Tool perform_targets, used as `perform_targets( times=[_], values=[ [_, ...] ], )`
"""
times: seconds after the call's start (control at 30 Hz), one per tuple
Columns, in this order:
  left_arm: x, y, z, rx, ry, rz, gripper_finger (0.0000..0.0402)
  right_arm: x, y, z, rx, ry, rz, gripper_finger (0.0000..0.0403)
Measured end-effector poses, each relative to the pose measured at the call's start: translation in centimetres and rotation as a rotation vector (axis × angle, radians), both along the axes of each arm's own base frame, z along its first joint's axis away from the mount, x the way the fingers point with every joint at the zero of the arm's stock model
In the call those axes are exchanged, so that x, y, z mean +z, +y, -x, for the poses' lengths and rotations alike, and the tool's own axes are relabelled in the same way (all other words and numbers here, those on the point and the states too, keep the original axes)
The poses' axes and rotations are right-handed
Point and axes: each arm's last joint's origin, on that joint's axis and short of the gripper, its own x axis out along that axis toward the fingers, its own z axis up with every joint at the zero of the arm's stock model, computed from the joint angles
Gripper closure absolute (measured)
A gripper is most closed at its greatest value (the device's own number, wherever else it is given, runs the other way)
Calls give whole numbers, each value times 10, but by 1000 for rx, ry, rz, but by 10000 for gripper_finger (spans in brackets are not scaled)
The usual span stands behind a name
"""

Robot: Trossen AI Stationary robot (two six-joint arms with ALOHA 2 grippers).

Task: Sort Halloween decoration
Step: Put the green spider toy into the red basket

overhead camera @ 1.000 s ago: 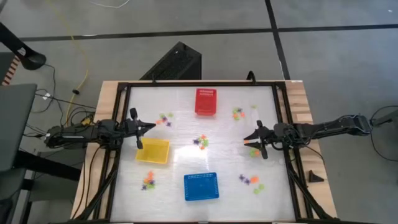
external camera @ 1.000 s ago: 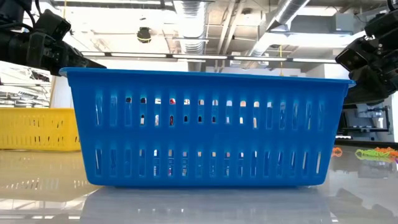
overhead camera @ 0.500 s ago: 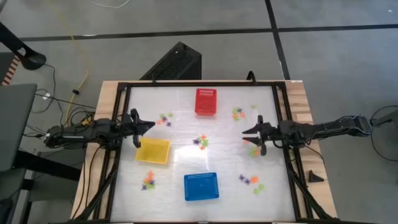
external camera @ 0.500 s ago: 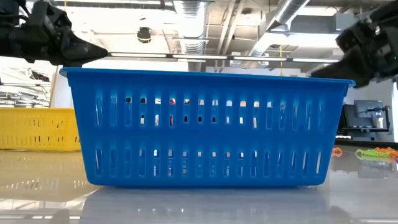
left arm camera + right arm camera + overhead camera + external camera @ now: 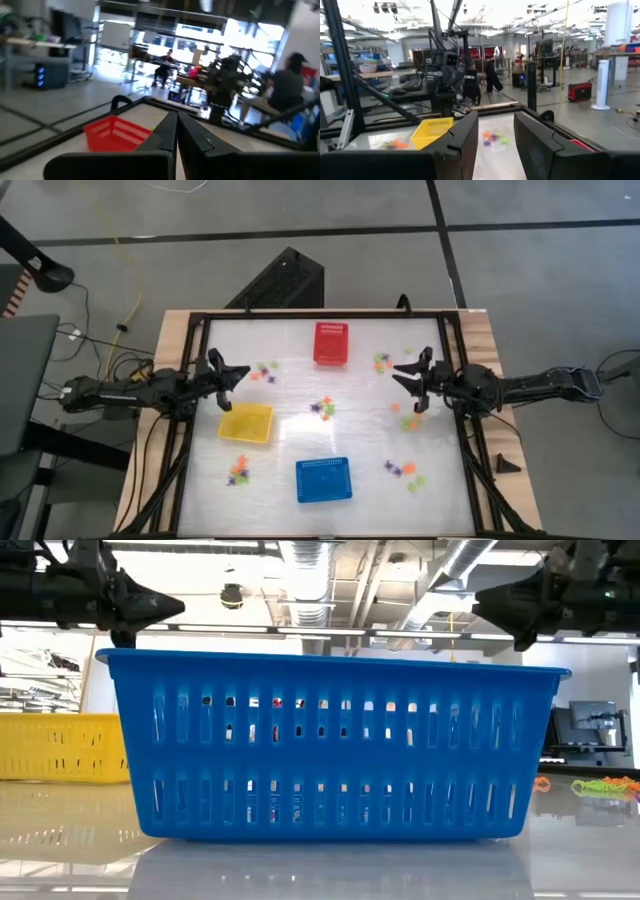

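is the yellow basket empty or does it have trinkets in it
Empty, as far as the high view shows: the yellow basket has only plain yellow inside.

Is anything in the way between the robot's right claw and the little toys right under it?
Nothing visible blocks it. The right gripper hangs open above the table, and the nearest orange and green trinkets lie bare on the tabletop just beside it. The red basket sits well off to the side.
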Motion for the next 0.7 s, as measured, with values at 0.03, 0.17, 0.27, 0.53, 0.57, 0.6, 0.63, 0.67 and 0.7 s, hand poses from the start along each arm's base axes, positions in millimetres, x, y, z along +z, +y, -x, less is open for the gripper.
perform_targets(
  times=[0.03,0.17,0.27,0.53,0.57,0.6,0.63,0.67,0.7],
  values=[
    [-1,0,-3,-1,13,-6,401,1,0,-3,-2,18,7,243],
    [2,0,-19,0,156,-8,401,10,0,-22,-3,92,20,243],
    [5,1,-32,52,331,26,394,14,-1,-39,-10,167,82,243],
    [31,21,-62,228,738,117,318,14,-1,-83,-2,322,140,243],
    [32,26,-67,235,764,133,305,13,-1,-88,0,347,150,243],
    [33,31,-72,242,789,148,293,12,-1,-93,5,372,168,243],
    [33,37,-77,248,807,162,282,13,-1,-97,9,390,183,243],
    [33,44,-82,252,820,176,271,15,-1,-101,10,397,192,243],
    [32,51,-87,253,841,191,262,19,-2,-105,10,403,201,243]
  ],
)
